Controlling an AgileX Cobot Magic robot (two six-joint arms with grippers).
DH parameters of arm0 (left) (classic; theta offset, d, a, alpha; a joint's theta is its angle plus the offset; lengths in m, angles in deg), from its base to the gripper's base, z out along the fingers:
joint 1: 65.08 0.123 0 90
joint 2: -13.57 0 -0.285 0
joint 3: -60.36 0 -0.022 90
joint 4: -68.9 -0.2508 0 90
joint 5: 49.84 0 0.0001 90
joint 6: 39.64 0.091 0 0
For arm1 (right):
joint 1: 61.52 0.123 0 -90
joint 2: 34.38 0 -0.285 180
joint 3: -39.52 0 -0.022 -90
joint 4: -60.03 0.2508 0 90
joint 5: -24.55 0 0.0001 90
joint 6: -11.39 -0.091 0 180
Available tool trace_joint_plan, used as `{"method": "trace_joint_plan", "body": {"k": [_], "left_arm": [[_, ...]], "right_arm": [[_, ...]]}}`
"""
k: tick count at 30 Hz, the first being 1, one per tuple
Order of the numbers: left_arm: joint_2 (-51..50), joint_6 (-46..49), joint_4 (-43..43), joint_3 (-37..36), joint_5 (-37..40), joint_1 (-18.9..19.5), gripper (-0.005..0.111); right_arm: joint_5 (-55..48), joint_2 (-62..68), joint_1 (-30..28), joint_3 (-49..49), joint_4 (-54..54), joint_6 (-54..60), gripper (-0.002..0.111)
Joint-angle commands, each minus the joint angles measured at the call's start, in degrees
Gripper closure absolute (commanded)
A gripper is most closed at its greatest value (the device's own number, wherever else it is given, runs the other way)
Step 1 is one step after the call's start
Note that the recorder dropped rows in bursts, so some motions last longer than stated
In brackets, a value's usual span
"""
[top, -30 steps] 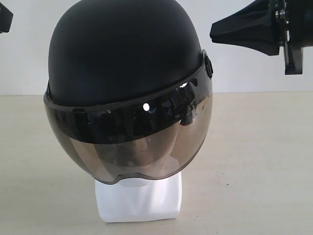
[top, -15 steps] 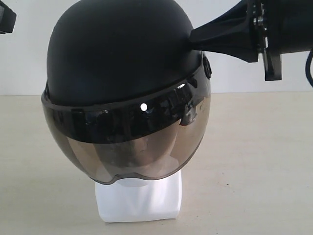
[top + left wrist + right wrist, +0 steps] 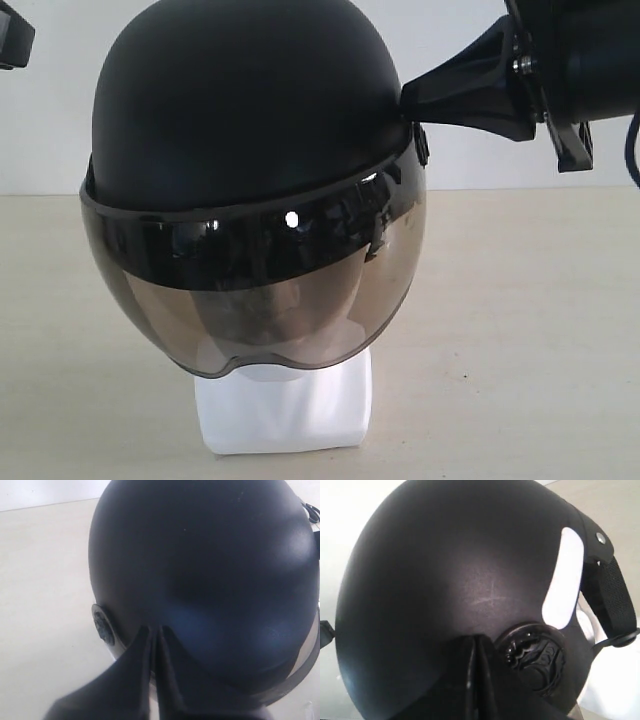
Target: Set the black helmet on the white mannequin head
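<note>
The black helmet (image 3: 240,110) sits over the white mannequin head (image 3: 285,410); only the head's neck and base show below the smoky visor (image 3: 250,290). My right gripper (image 3: 408,98) is shut and empty, its tip pressed against the shell's side just above the round visor pivot (image 3: 536,655). In the right wrist view the right gripper (image 3: 476,637) lies on the shell beside the visor pivot. My left gripper (image 3: 154,628) is shut and empty, its tip in the air, clear of the helmet.
The mannequin stands on a beige tabletop (image 3: 530,330) before a white wall (image 3: 50,130). Part of the left arm (image 3: 12,35) shows at the exterior view's upper left corner.
My right gripper came in from the right and met the helmet's side above the pivot. The helmet shifted slightly to the left on the head. The left arm barely moved.
</note>
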Motion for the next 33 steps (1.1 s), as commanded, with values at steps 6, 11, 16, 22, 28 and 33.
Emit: {"method": "trace_joint_plan", "body": {"k": [6,11,16,22,28,33], "left_arm": [[0.2,-0.2,0.6,0.4,-0.3,-0.2,0.102],[0.2,-0.2,0.6,0.4,-0.3,-0.2,0.102],[0.2,-0.2,0.6,0.4,-0.3,-0.2,0.102],[0.2,0.1,0.6,0.4,0.1,-0.2,0.102],[0.2,0.8,0.6,0.4,0.1,-0.2,0.102],[0.2,0.8,0.6,0.4,0.3,-0.2,0.102]], "right_arm": [[1.2,0.2,0.4,-0.1,-5.9,-1.2,0.107],[1.4,0.2,0.4,-0.1,-7.5,-1.8,0.107],[2.8,0.2,0.4,-0.1,-6.7,-1.3,0.107],[2.4,0.2,0.4,1.9,-6.3,-1.2,0.107],[0.2,0.2,0.4,5.9,-6.4,-1.7,0.107],[-0.3,0.2,-0.6,7.2,-6.8,-2.7,0.107]]}}
